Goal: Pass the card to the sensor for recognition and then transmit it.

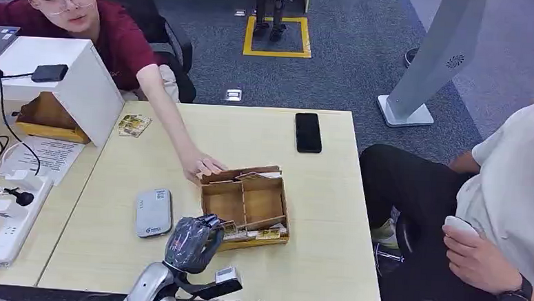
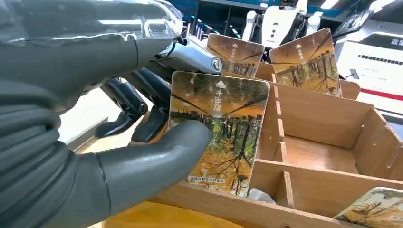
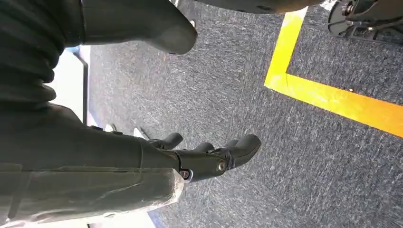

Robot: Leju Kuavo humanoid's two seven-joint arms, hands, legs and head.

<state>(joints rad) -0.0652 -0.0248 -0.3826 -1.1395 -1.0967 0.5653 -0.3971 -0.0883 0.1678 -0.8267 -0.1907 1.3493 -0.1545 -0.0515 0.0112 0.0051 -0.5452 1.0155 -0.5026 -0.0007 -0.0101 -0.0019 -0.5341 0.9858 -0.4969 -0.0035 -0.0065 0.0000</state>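
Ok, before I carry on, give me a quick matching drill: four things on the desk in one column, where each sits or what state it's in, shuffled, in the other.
Things:
1. card
2. wooden box
3. black phone
4. grey sensor

Places or states:
A. lying flat on the table just left of the box
B. pinched between the left hand's thumb and fingers
C. a person's hand rests on its far left corner
D. lying near the table's far edge

Pairs: 1-B, 2-C, 3-D, 4-A
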